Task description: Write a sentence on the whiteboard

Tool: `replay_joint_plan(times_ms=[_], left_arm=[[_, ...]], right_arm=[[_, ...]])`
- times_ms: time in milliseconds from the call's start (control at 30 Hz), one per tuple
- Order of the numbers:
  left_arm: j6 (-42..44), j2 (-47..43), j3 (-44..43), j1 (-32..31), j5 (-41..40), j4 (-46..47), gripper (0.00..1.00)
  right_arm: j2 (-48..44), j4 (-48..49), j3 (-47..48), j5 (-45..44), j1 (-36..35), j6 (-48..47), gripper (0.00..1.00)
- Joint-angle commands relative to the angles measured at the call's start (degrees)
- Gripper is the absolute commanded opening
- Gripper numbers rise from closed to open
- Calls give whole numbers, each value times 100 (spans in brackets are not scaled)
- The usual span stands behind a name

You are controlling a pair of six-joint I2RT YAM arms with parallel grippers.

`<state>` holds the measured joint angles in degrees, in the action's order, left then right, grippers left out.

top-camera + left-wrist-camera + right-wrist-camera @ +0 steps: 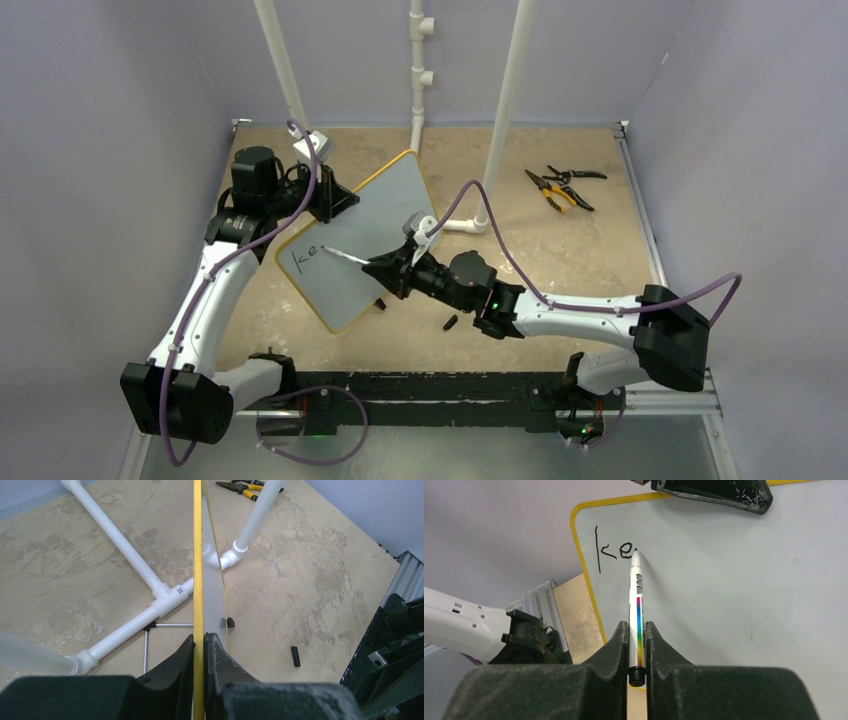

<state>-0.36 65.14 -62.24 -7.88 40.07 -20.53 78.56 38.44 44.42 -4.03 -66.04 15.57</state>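
Note:
The whiteboard, pale grey with a yellow frame, stands tilted on the table. My left gripper is shut on its upper left edge; in the left wrist view both jaws pinch the yellow frame. My right gripper is shut on a white marker with a rainbow stripe. The marker tip touches the board just right of the black letters "ke", the only part of the sentence that shows, near the board's left corner.
Yellow-handled pliers and black cutters lie at the back right. White PVC pipes rise behind the board, with a pipe elbow on the table. A small black marker cap lies near my right wrist.

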Motion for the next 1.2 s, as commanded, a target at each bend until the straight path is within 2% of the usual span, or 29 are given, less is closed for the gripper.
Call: replay_joint_plan(times_ms=[0,800,1167], left_arm=[[191,-1,19,41,129,154,0],[178,17,27,50,167,170,0],[168,11,45,58,194,181,0]], right_arm=[[-59,362,67,-177,12,-24,0],[187,444,217,-686,12,24,0],[274,696,333,-419,12,-104,0]])
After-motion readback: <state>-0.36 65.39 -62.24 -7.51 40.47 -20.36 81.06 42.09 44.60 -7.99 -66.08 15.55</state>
